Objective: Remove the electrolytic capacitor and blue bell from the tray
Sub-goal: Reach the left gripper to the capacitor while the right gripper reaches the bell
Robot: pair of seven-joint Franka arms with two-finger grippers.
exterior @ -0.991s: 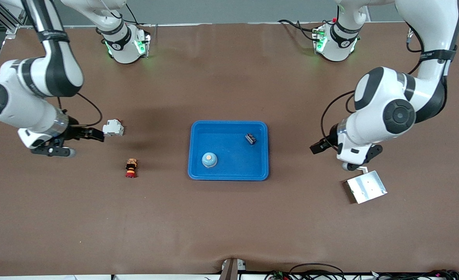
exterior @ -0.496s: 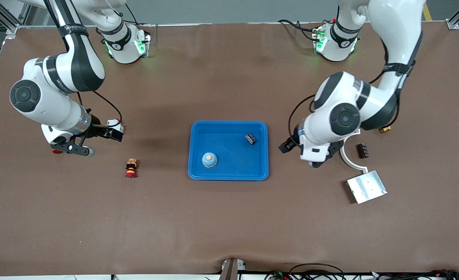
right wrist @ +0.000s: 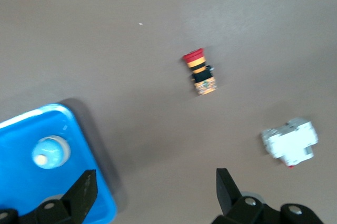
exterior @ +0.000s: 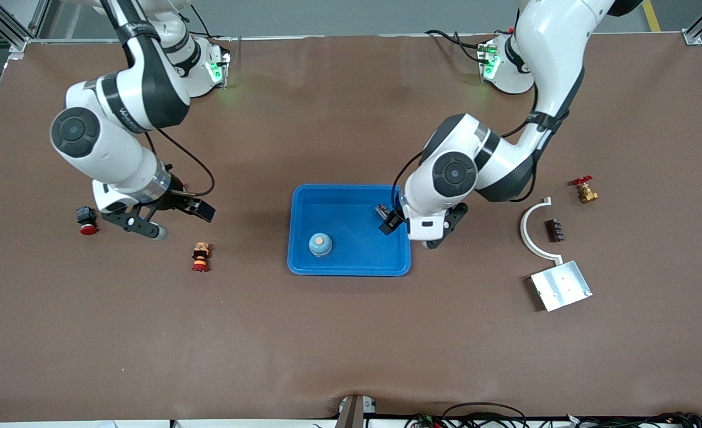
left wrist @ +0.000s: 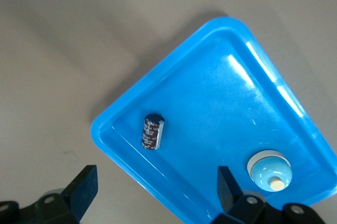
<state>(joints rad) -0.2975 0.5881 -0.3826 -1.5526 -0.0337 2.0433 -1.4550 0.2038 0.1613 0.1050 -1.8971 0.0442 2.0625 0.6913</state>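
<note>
Blue tray (exterior: pixel 303 264): set at the middle of the brown table (exterior: pixel 351 345); both task items are lying inside it.
Capacitor (left wrist: pixel 152 131): dark cylinder, seen lying on its side on the tray floor, in the corner toward the left arm's end and farther from the front camera; in the front view it is partly covered by the left gripper.
Bell (exterior: pixel 320 244): light blue dome with a pale button on top, resting upright on the tray floor, nearer the front camera than the capacitor and toward the right arm's end.
Left gripper (exterior: pixel 391 222): held over the capacitor's corner of the tray; jaws are spread wide and nothing is held.
Right gripper (exterior: pixel 200 208): held over bare table between the tray and the right arm's end; jaws are spread wide and nothing is held.
Orange and red push button (exterior: pixel 200 257): lying on the table, nearer the front camera than the right gripper.
White block (right wrist: pixel 290 142): shown in the right wrist view only, lying on the table near the push button.
Black and red button (exterior: pixel 86 219): placed toward the right arm's end.
Metal plate (exterior: pixel 561 286), white curved bracket (exterior: pixel 528 229), dark terminal strip (exterior: pixel 554 230), brass valve (exterior: pixel 585 190): grouped toward the left arm's end.
</note>
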